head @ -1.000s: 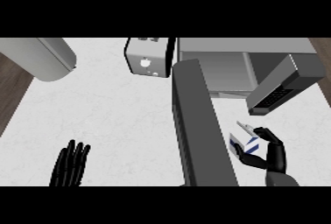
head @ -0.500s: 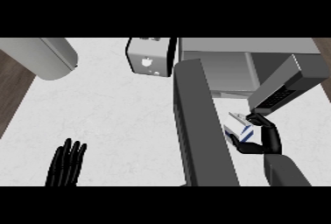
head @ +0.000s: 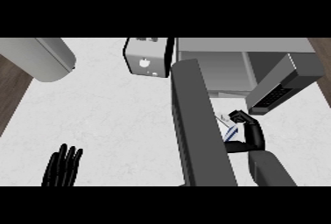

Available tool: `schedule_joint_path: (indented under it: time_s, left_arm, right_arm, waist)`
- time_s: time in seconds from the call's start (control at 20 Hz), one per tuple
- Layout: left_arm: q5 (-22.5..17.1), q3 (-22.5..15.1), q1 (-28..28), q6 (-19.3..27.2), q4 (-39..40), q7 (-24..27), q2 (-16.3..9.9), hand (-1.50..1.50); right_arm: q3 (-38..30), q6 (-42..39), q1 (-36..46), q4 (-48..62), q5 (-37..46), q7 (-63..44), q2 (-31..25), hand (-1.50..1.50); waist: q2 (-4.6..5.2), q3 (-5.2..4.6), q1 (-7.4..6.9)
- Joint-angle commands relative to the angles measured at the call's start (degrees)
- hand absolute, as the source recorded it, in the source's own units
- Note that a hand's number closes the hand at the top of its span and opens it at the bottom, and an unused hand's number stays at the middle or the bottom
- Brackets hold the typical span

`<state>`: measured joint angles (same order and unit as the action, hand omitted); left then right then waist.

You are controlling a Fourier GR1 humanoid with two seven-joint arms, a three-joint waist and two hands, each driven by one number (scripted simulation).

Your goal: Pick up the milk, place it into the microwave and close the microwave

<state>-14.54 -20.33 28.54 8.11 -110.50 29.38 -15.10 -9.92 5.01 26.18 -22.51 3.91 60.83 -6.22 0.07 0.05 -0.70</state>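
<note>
The milk (head: pixel 228 130) is a small white carton with blue markings, partly hidden behind the open microwave door; my right hand's fingers curl round it. Hand and carton hover just right of the open microwave door (head: pixel 197 127), a long dark grey slab running toward me. They are a little in front of the microwave's light grey cavity (head: pixel 220 72). The microwave's dark keypad panel (head: pixel 278 89) lies just beyond the hand. My left hand (head: pixel 62 165) rests open at the lower left, fingers straight.
A grey boxy appliance (head: pixel 146 57) stands left of the microwave at the back. A large pale grey cylinder (head: pixel 40 57) lies at the far left. The white counter (head: pixel 110 113) ends at a dark wooden floor on the left.
My right hand has carried the milk away from me, toward the microwave's opening, with its fingers curling further round the carton. The left hand has drifted a little to the left.
</note>
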Motion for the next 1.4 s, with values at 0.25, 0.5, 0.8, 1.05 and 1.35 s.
schedule_joint_path:
  time_s: [0.25,0.5,0.8,1.05,1.35]
  left_arm:
    - [-0.48,2.03,-2.96,-0.05,0.48,-3.76,1.01,-1.50]
    - [-2.01,4.54,-0.40,-3.85,2.68,-0.21,-0.46,-1.50]
    - [-1.74,4.06,1.23,-4.25,1.01,0.02,0.69,-1.50]
    - [-2.06,6.84,-0.36,-6.89,4.82,2.65,-0.35,-1.50]
    - [-4.06,7.07,-1.83,-8.31,4.23,-0.60,-1.00,-1.50]
  right_arm:
    - [2.20,6.94,-1.44,-9.17,1.41,-1.80,3.32,1.50]
    - [3.34,10.19,0.71,-18.64,1.16,-12.96,4.33,1.50]
    - [2.06,14.54,11.20,-6.66,4.20,-16.28,1.93,1.50]
    - [2.26,20.19,17.58,0.41,7.55,-19.85,0.54,1.50]
    - [1.07,25.73,24.55,9.33,9.96,-20.89,-3.18,1.50]
  waist:
    - [-0.08,-0.04,0.51]
    - [-0.26,-0.08,0.71]
    - [0.10,0.00,-0.37]
    - [0.35,0.00,-1.01]
    - [1.01,0.08,-2.55]
